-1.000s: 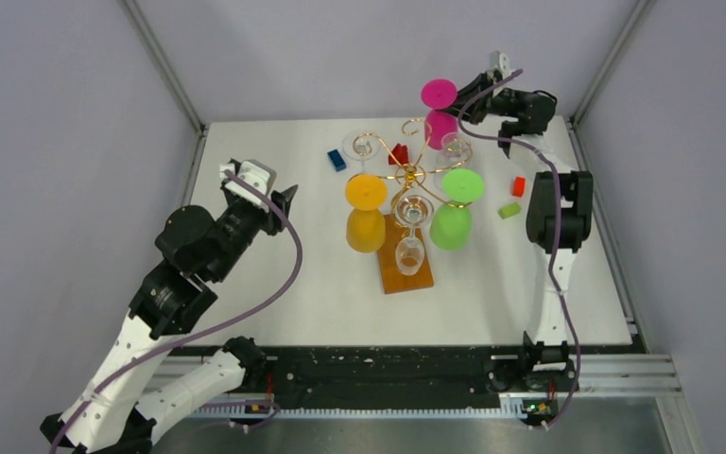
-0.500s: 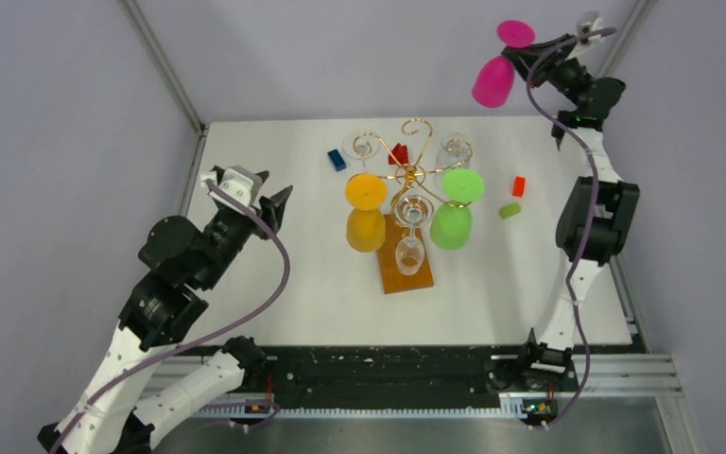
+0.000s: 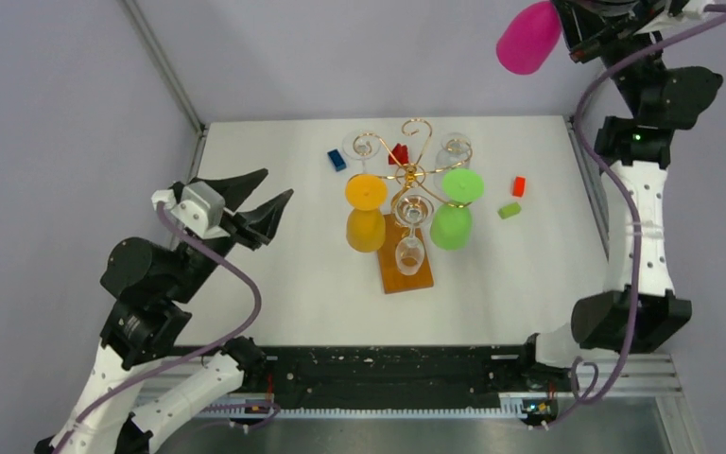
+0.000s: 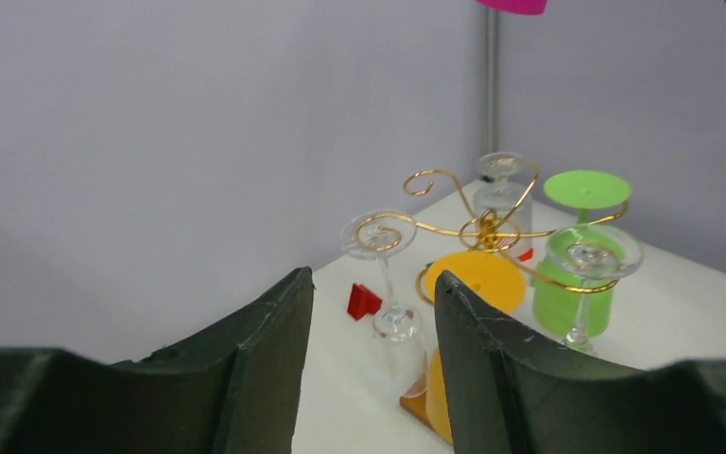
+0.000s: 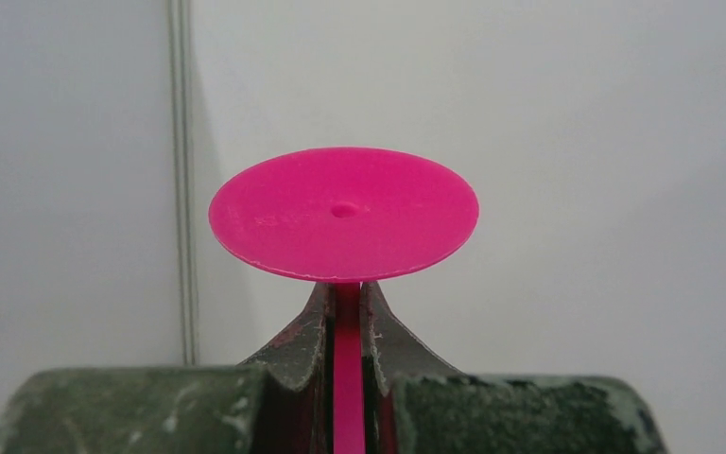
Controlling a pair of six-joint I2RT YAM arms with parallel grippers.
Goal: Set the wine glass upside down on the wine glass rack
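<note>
Right pincer (image 5: pixel 345 301): clamped tight on the stem of the pink wine glass (image 3: pixel 527 38), just under its foot; likely so the foot stays free for hanging.
Glass position: high over the counter's (image 3: pixel 274 274) far right corner, well apart from the wine glass rack (image 3: pixel 414 173).
Left pincer (image 3: pixel 277 183): half open, empty, left of the rack.

- Rack (image 3: pixel 414 175) stands mid-table (image 3: pixel 274 274). Its base (image 3: pixel 402 276) runs from the stem towards 6 o'clock, the near edge.
- Upside down on its arms, round the stem: 10 o'clock glass (image 3: pixel 361 147), 2 o'clock glass (image 3: pixel 456 147), 4 o'clock glass (image 3: pixel 452 225), 6 o'clock glass (image 3: pixel 409 252), 8 o'clock glass (image 3: pixel 366 227).
- On the table: left block (image 3: pixel 337 160) at 9 o'clock, just outside the 10 o'clock glass; 11 o'clock block (image 3: pixel 398 153) behind the stem; 3 o'clock block (image 3: pixel 518 186) and 4 o'clock block (image 3: pixel 509 210) farther out.
- Wine glass (image 3: pixel 527 38) sits in the right gripper (image 5: pixel 345 298), high at 1 o'clock, well apart from the rack.
- Left gripper (image 3: pixel 279 183) is at 9 o'clock, well apart.
</note>
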